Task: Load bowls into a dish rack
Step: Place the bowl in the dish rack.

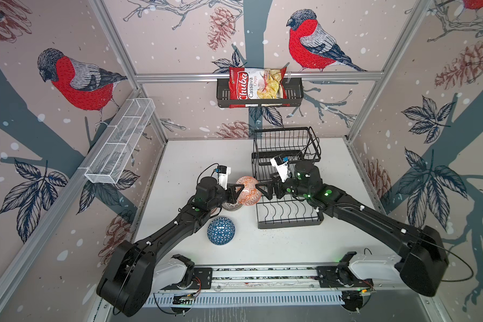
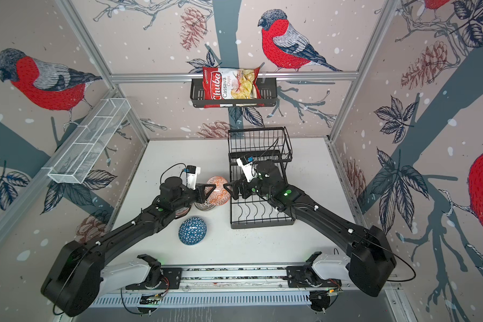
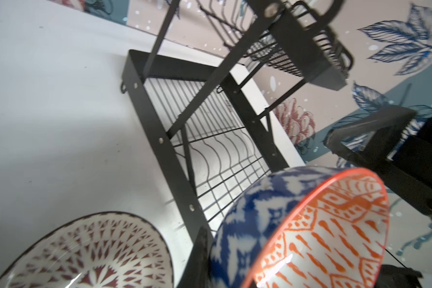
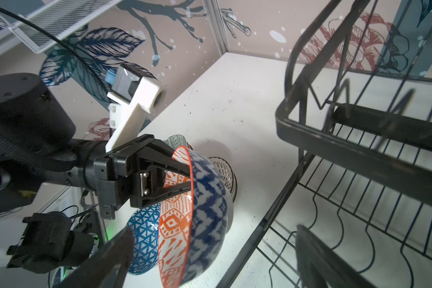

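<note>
1. orange-lined bowl (image 1: 248,191), blue-patterned outside, is held on its side just beside the dish rack (image 1: 290,224), outside its long edge.
2. left gripper (image 1: 239,192) is clamped on that bowl's rim.
3. right gripper (image 1: 262,191) hangs over the rack's edge with jaws wide apart, facing the bowl and gripping nothing.
4. a brown-patterned bowl (image 1: 230,206) sits below the held one, beside the rack; a blue-triangle bowl (image 1: 221,230) lies mouth-up near the rack's front corner, apart from it.
5. the right arm crosses above the rack's wavy dividers, hiding some.
6. on the wall behind the rack, a black basket (image 1: 293,94) holds a red bag (image 1: 255,85) reading "chuba cassava chips"; a white mesh tray (image 1: 120,142) hangs well apart from the rack.
</note>
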`<state>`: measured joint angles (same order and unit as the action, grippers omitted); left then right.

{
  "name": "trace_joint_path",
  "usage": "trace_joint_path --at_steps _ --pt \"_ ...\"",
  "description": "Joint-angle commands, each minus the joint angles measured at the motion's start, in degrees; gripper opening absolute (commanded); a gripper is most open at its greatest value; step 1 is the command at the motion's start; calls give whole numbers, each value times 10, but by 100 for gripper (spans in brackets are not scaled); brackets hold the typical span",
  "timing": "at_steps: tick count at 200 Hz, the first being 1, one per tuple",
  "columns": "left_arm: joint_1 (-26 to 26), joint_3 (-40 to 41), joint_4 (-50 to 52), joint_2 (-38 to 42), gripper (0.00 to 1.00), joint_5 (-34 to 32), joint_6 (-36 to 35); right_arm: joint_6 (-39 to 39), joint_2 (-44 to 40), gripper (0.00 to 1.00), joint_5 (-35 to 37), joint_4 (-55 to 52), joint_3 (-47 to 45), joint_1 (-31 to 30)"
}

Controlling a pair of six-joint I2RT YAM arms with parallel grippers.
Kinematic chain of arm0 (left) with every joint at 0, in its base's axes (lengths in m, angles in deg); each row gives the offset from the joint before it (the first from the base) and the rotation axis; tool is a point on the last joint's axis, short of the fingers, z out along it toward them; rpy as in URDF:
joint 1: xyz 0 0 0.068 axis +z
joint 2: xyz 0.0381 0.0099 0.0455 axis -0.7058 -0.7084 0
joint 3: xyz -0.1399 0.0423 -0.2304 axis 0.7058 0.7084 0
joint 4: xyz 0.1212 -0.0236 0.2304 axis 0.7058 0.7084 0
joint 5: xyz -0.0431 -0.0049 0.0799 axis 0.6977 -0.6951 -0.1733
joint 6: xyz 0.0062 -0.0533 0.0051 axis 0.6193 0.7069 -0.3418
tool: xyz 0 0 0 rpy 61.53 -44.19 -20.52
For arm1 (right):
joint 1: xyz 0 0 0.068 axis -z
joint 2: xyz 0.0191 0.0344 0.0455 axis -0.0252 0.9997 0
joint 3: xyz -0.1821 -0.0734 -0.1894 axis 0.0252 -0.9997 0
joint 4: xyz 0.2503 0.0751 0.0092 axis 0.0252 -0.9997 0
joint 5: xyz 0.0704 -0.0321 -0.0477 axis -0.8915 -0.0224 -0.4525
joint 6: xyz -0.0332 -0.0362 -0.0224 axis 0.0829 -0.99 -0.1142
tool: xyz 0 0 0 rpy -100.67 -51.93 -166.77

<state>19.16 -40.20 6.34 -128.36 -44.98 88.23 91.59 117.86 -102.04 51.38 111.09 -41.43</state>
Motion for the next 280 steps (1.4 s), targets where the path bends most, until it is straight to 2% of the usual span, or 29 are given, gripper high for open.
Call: trace_joint_path --at_steps 1,34,89,160,217,280 --pt "0 1 -99 3 0 55 9 -11 -32 99 -64 37 -21 14" --pt "1 0 -142 -3 0 90 17 -7 -51 100 -112 55 -40 38" --pt "0 12 -241 -13 0 137 43 -27 -50 99 -170 52 -43 40" --pt "0 17 -370 -58 0 208 83 -29 -53 100 -200 62 -44 46" --pt "0 -5 -563 -155 0 288 181 -26 -54 99 -194 56 -37 46" --pt "0 -21 -612 -195 0 289 190 -14 -56 100 -195 58 -31 48"
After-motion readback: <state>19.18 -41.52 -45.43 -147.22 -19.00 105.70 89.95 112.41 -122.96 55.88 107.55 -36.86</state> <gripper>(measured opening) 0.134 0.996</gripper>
